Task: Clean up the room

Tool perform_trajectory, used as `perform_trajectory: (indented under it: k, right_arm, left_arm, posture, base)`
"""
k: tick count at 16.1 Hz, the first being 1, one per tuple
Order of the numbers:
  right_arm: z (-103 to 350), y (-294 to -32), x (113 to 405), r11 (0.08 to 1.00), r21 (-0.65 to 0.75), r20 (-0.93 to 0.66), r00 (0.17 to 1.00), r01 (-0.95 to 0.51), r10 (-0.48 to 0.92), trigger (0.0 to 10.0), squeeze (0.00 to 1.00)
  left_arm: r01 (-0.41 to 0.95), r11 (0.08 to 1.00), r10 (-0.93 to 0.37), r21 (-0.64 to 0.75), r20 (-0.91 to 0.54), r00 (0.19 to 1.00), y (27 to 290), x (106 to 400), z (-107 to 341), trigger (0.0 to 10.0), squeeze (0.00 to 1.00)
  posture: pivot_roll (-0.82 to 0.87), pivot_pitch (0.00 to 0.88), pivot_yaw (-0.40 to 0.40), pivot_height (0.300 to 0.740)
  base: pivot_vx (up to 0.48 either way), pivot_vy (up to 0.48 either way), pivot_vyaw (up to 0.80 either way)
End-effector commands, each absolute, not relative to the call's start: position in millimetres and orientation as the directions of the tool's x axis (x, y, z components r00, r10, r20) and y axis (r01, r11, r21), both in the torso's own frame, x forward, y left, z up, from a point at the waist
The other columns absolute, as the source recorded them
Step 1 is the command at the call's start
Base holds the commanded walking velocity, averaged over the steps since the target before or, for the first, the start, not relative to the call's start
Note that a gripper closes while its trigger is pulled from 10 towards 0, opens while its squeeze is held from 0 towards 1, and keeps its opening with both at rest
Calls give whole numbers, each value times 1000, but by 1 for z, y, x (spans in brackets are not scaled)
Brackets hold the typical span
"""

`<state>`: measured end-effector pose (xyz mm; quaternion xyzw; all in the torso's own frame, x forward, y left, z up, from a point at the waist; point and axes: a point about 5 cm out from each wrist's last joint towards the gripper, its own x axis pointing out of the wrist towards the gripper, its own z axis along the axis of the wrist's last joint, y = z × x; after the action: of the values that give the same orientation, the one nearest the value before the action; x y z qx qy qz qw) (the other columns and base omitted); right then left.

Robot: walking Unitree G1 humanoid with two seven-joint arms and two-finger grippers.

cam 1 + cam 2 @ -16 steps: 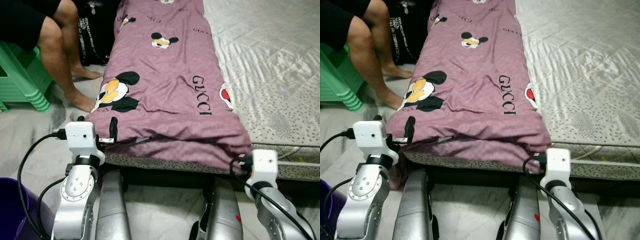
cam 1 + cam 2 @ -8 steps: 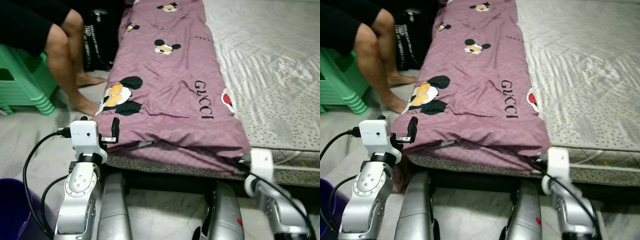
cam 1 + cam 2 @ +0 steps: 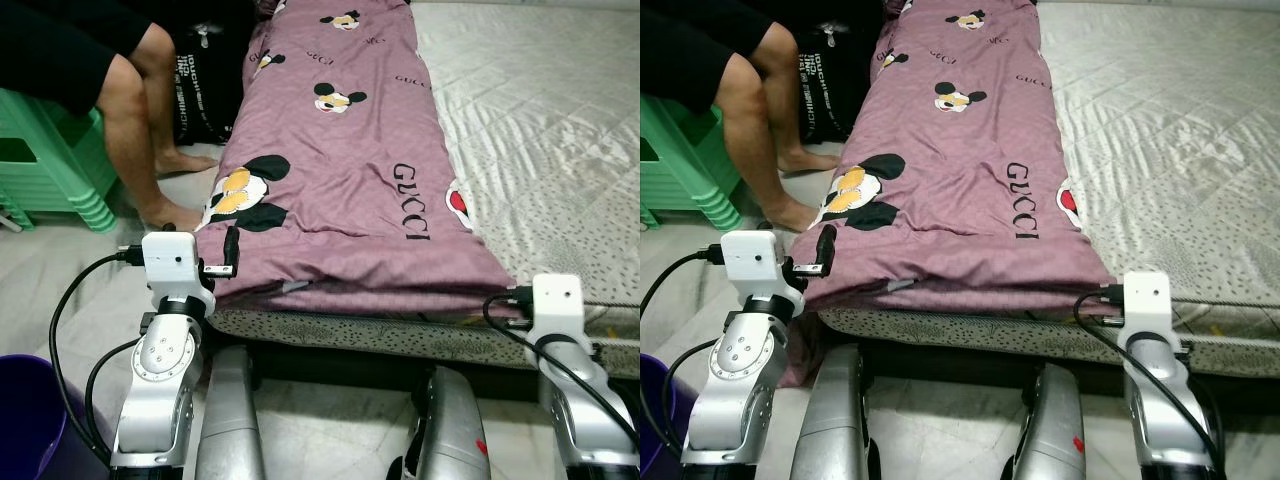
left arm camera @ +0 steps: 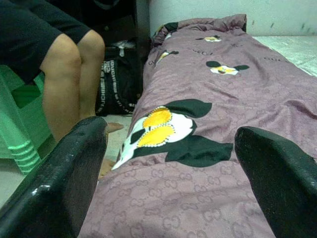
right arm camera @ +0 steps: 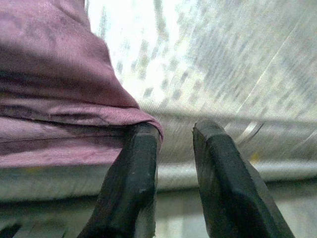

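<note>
Lying lengthwise: purple quilt (image 3: 340, 190), folded into a long strip along the left side of the bed (image 3: 540, 130), printed with cartoon mouse heads and black lettering.
Near end of the quilt: reaches the foot edge of the bed, where its folded layers stack up just above the speckled mattress side (image 3: 400, 335).
Bed surface: pale grey patterned sheet, bare to the right of the quilt.
Left hand (image 3: 222, 268): raised at the quilt's near left corner, just beside the fold; one black finger (image 3: 232, 255) stands upright against the purple cloth.
Left hand state: fingers spread wide in the left wrist view, with the quilt lying beyond and between them and nothing held.
Right hand (image 5: 171, 148): at the quilt's near right corner, at the mattress edge; in the head views it sits behind its white wrist camera block (image 3: 556, 300).
Right hand state: fingers parted by a narrow gap; one fingertip (image 5: 141, 141) touches the hem of the quilt corner from below, the other (image 5: 213, 144) is against the pale sheet, and no cloth is pinched between them.
Person: seated on a green plastic stool (image 3: 50, 160) to the left of the bed, bare legs (image 3: 140, 130) and feet on the floor, dark shorts.
Black bag (image 3: 205, 85): on the floor between the person's legs and the bed, white lettering on its side.
Purple bucket (image 3: 30, 420): on the floor at the lower left, beside the left arm.
Floor: light marbled tile.
</note>
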<state>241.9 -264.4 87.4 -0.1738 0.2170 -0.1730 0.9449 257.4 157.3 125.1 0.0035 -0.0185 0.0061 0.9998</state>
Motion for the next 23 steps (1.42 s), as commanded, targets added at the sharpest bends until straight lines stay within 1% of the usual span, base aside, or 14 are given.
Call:
perform_trajectory:
  k: [1, 4, 7, 10, 11, 13, 15, 16, 18, 19, 20, 21, 22, 23]
  right_arm:
    - [104, -273, 246, 829, -469, -255, 852, 304, -457, 10000, 1000]
    - [121, -289, 254, 755, -541, -204, 813, 370, -545, 10000, 1000]
    - [134, -288, 258, 751, -557, -161, 841, 355, -517, 10000, 1000]
    - [95, -278, 212, 847, -477, -339, 839, 237, -426, 10000, 1000]
    - [73, -261, 173, 888, -438, -428, 837, 140, -342, 10000, 1000]
    - [57, -255, 138, 897, -437, -491, 817, 69, -302, 10000, 1000]
    - [59, -256, 126, 877, -480, -476, 836, 14, -274, 10000, 1000]
    - [63, -257, 128, 867, -498, -452, 848, 19, -278, 10000, 1000]
    - [105, -260, 179, 840, -531, -208, 944, 110, -256, 10000, 1000]
    - [141, -248, 219, 858, -490, -44, 979, 153, -200, 10000, 1000]
    - [163, -233, 245, 892, -426, 47, 988, 152, -146, 10000, 1000]
    - [180, -214, 266, 928, -357, 116, 991, 108, -70, 10000, 1000]
    - [188, -181, 286, 966, -257, 134, 989, -33, 70, 10000, 1000]
    - [187, -166, 293, 973, -209, 117, 985, -102, 128, 10000, 1000]
  left_arm:
    - [-16, 1000, 16, 16, 36, 999, 159, 258, 124, 10000, 0]
    - [-17, 999, 16, 27, 37, 999, 163, 260, 124, 10000, 0]
    - [-28, 999, 27, 38, 29, 999, 167, 261, 122, 10000, 0]
    - [-20, 999, 19, 36, 29, 999, 165, 262, 121, 10000, 0]
    - [-11, 1000, 10, 29, 29, 1000, 163, 263, 121, 10000, 0]
    - [-1, 1000, 0, 25, 28, 1000, 160, 263, 120, 10000, 0]
    - [4, 1000, -4, 26, 27, 1000, 160, 264, 120, 10000, 0]
    - [4, 1000, -4, 26, 26, 1000, 161, 264, 120, 10000, 0]
    - [-3, 1000, 2, 26, 38, 999, 162, 266, 122, 10000, 0]
    - [-12, 1000, 11, 22, 53, 999, 162, 267, 124, 10000, 0]
    - [-12, 1000, 11, 16, 64, 998, 161, 268, 126, 10000, 0]
    - [-14, 1000, 14, 10, 76, 997, 160, 269, 128, 10000, 0]
    - [-16, 1000, 15, 7, 84, 996, 159, 270, 130, 10000, 0]
    - [-16, 1000, 16, 6, 88, 996, 159, 271, 131, 10000, 0]
  posture:
    - [-2, 0, 21, 508]
    - [-4, 0, 24, 508]
    - [-10, 0, 24, 508]
    - [-19, 0, 21, 508]
    - [-26, 0, 22, 508]
    - [-33, 0, 25, 508]
    - [-38, 0, 26, 508]
    - [-40, 0, 26, 508]
    - [-41, 0, 28, 508]
    - [-41, 0, 28, 508]
    - [-34, 0, 30, 508]
    - [-27, 0, 30, 508]
    - [-16, 0, 27, 508]
    - [-9, 0, 23, 508]
  base:
    - [0, 0, 0]
    - [0, 0, 0]
    - [0, 0, 0]
    - [0, 0, 0]
    - [0, 0, 0]
    - [0, 0, 0]
    - [0, 0, 0]
    - [0, 0, 0]
    - [0, 0, 0]
    - [0, 0, 0]
    - [0, 0, 0]
    - [0, 0, 0]
    - [0, 0, 0]
    - [0, 0, 0]
